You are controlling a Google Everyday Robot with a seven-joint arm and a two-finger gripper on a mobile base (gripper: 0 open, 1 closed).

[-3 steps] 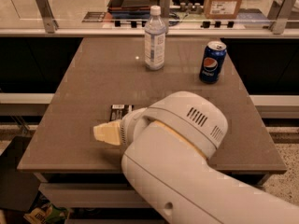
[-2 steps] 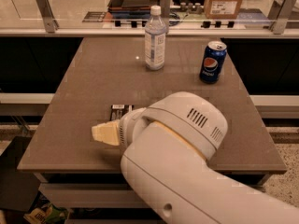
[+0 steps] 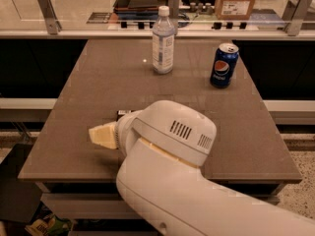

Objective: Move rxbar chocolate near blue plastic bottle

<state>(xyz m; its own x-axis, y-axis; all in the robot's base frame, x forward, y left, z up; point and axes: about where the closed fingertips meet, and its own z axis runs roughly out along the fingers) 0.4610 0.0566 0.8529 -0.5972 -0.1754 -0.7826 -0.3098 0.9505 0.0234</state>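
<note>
The blue plastic bottle (image 3: pixel 163 42) stands upright at the far middle of the brown table (image 3: pixel 98 82), clear bluish with a white cap and pale label. Only a small end of the rxbar chocolate (image 3: pixel 124 113) shows, black with white print, at the table's near left-centre; the rest is hidden behind my white arm. My gripper (image 3: pixel 102 135) points left, low over the table just in front of and left of the bar's visible end. The arm's bulk covers most of the gripper.
A blue Pepsi can (image 3: pixel 224 65) stands at the far right of the table. A glass rail with metal posts (image 3: pixel 47 11) runs behind the far edge. A cardboard box (image 3: pixel 237 0) and a dark tray sit beyond it.
</note>
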